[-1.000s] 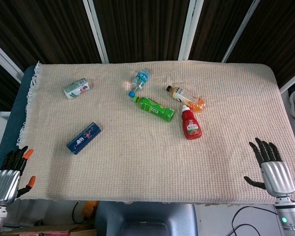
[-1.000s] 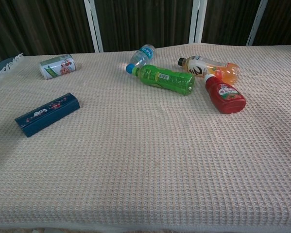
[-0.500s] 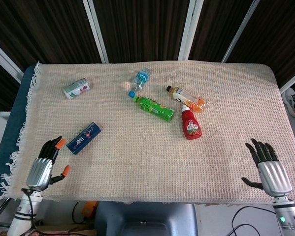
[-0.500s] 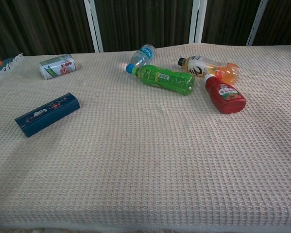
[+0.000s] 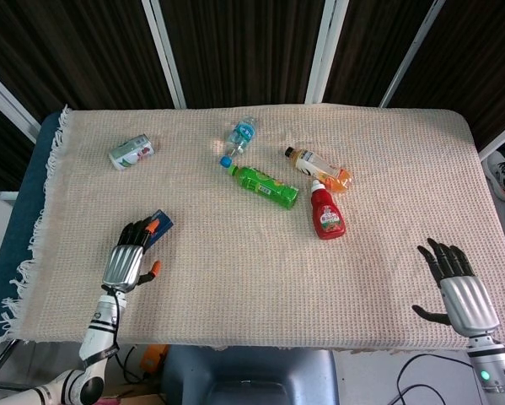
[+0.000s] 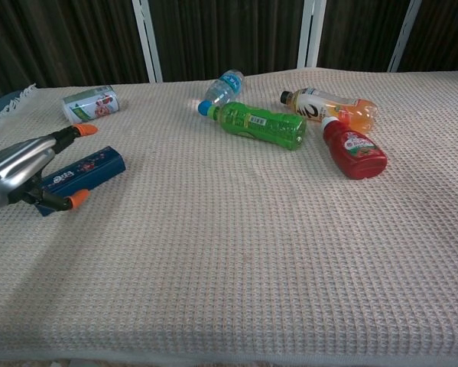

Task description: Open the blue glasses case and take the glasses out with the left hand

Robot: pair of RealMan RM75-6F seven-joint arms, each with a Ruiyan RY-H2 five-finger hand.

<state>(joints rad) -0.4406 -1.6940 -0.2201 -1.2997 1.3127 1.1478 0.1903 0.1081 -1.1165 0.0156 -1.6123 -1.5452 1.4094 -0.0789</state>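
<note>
At the lower left of the head view the left hand [image 5: 127, 261] hangs over the near end of the blue case [image 5: 157, 225], its dark fingers [image 5: 139, 232] spread and reaching across the case, so that only the far end of the case shows past them. The chest view shows the same hand [image 6: 18, 167] at the left edge, fingers apart with orange tips, one above the case [image 6: 82, 170] and the thumb in front of its near side; whether any finger touches the case cannot be told, and the hand has hold of nothing. The case lies flat and closed on the cloth [image 5: 235, 287], slanting up to the right.

Up and to the left of the case, a can [image 5: 131, 152] lies on its side near the cloth's fringed left edge. At upper centre a small water bottle [image 5: 240, 137] lies with its blue cap toward the camera, just beside the capped end of a green bottle [image 5: 265, 186]. Right of these, an orange drink bottle [image 5: 318, 168] lies slanted, and a red ketchup bottle [image 5: 326, 212] lies just below it, white cap up against it.

At the lower right edge of the head view the right hand [image 5: 459, 287] hovers by the table's corner, fingers spread and empty, well apart from everything. The chest view does not show it.
</note>
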